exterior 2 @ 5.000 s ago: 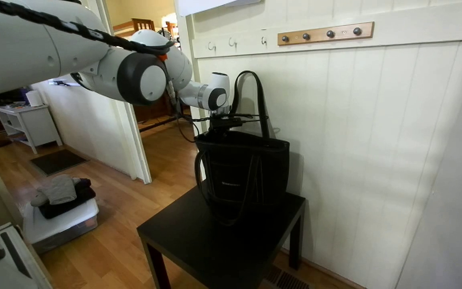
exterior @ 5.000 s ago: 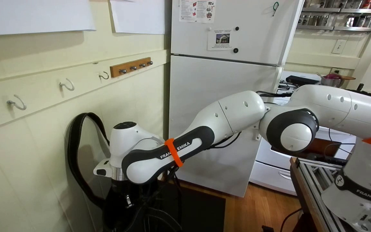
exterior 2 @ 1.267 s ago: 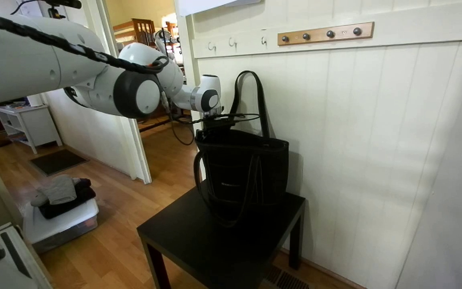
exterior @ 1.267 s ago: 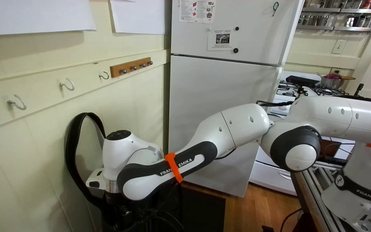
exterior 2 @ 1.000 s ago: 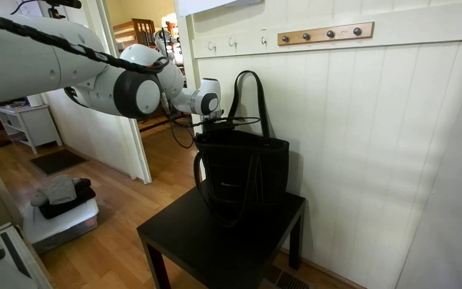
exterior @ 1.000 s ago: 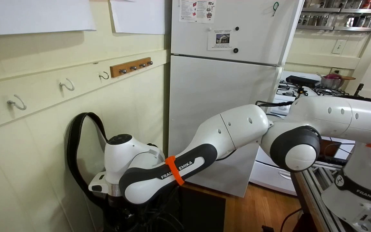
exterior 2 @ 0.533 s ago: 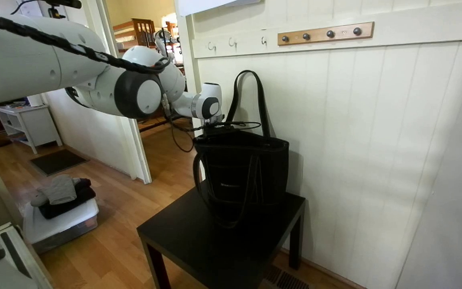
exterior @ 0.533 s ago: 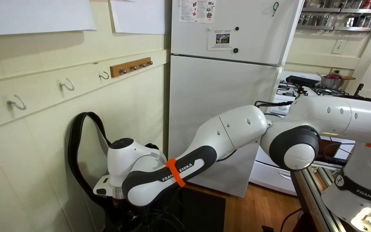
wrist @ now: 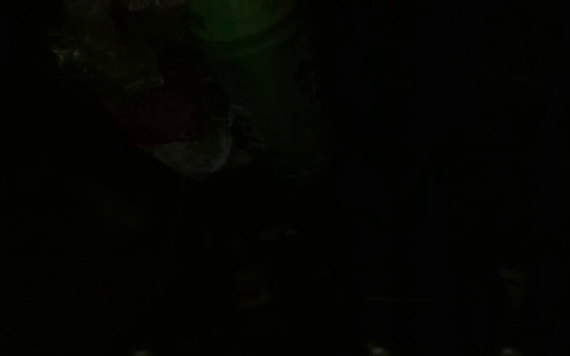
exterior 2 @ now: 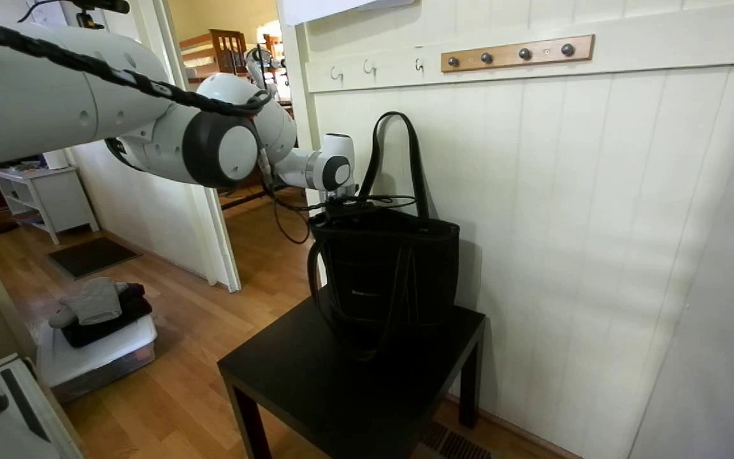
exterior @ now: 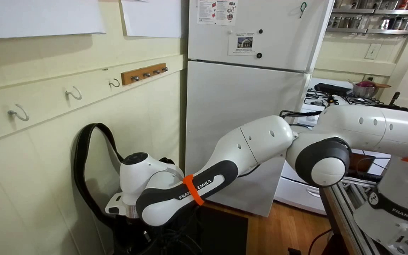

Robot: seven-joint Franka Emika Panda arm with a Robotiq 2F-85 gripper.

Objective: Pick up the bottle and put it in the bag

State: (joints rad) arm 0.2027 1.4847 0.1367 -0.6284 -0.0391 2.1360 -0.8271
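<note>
The black bag [exterior 2: 380, 274] stands upright with its long strap [exterior 2: 413, 153] looping up against the wall. My wrist [exterior 2: 336, 171] is right over the bag's mouth, at the side nearer the doorway. The gripper's fingers are down inside the bag, hidden in both exterior views. Very dark, the wrist view shows a dim green shape [wrist: 250, 29] at its top edge that looks like the bottle. Beside that shape lie a dark red patch [wrist: 156, 118] and some pale, crinkled material [wrist: 112, 64]. Neither how the jaws stand nor whether anything is between them can be made out.
Under the bag is a low black table [exterior 2: 329, 389]. A panelled wall [exterior 2: 571, 223] with hooks and a wooden peg rail [exterior 2: 517, 53] rises behind. A white fridge [exterior: 243, 131] stands near the arm. Loose cables [exterior 2: 287, 223] hang by the bag's mouth.
Over the last second my wrist has sunk lower over the bag and shifted slightly sideways, towards the fridge. The bag has barely moved. Five seconds ago the wrist stood higher.
</note>
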